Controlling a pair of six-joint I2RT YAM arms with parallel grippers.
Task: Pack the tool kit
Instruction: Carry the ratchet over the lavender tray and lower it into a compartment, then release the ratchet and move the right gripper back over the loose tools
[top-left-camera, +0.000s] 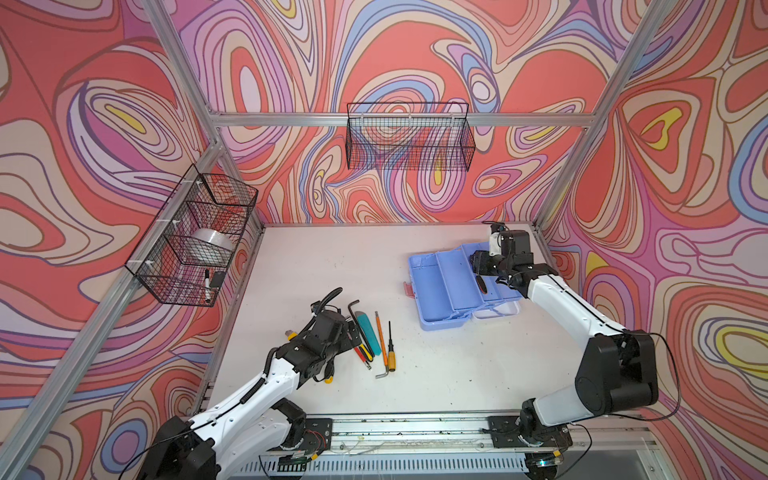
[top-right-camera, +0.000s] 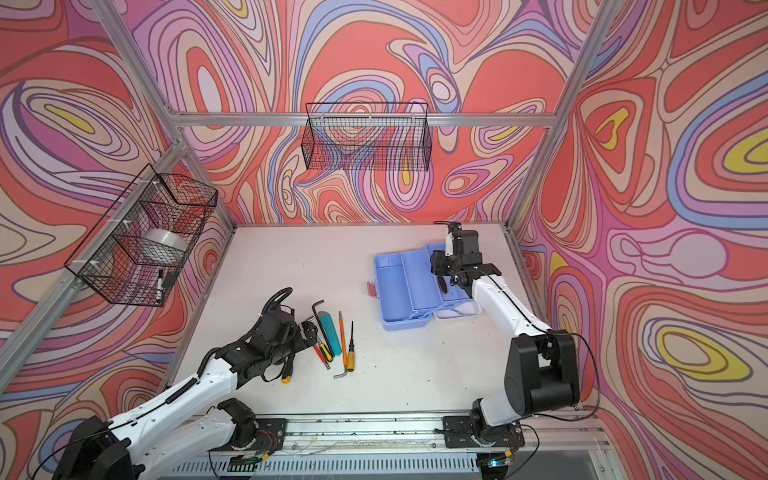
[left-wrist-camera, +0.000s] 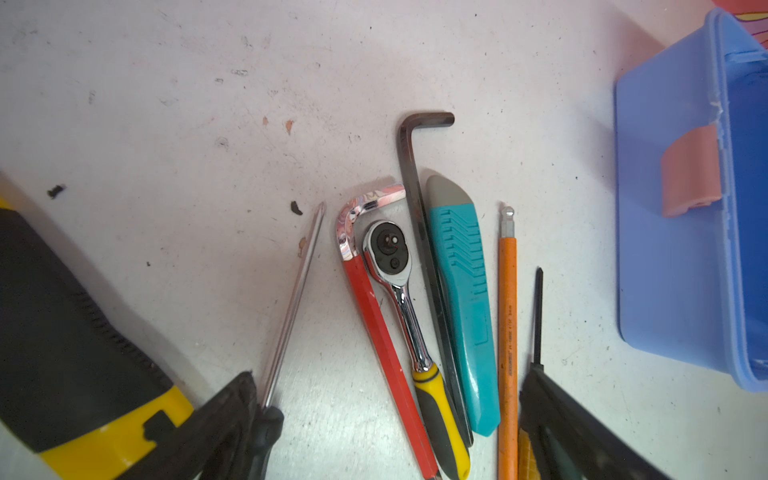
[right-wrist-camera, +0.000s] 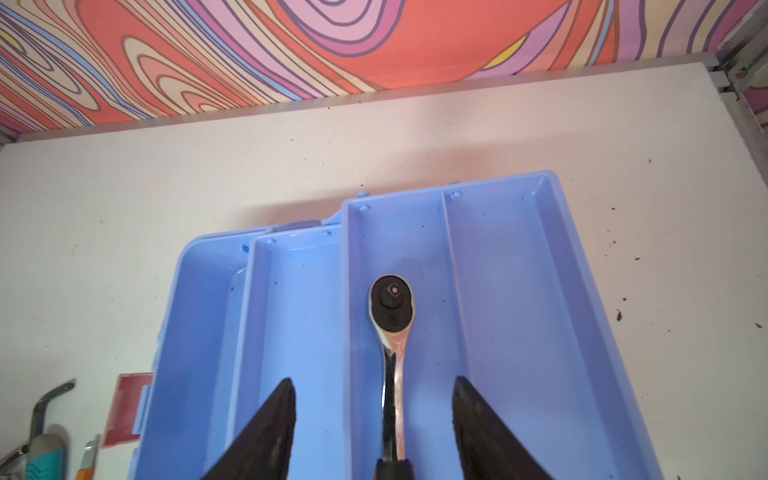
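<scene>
Right tool (right-wrist-camera: 372, 379) was spread open over the tool kit (right-wrist-camera: 511, 291), gripping nothing. A ratchet (right-wrist-camera: 390, 307) lay between its fingers, gaps either side, in the raised tray's compartment nearer the kit's middle. Left tool (left-wrist-camera: 388, 372) gaped wide and empty above the tools laid out on the counter (left-wrist-camera: 166, 124). Kit sat lid-open on the counter's right side, towards the back.

Count:
- two ratchets, incl. yellow-handled ratchet (left-wrist-camera: 388, 249) on the counter
- three hex keys: dark hex key (left-wrist-camera: 407, 166), red-sleeved hex key (left-wrist-camera: 376, 332), orange-sleeved hex key (left-wrist-camera: 508, 311)
- two screwdrivers: silver-shaft screwdriver (left-wrist-camera: 294, 303), black-shaft screwdriver (left-wrist-camera: 538, 316)
- one teal utility knife (left-wrist-camera: 461, 291)
- two baskets: back wire basket (top-left-camera: 409, 137), side wire basket (top-left-camera: 195, 237)
</scene>
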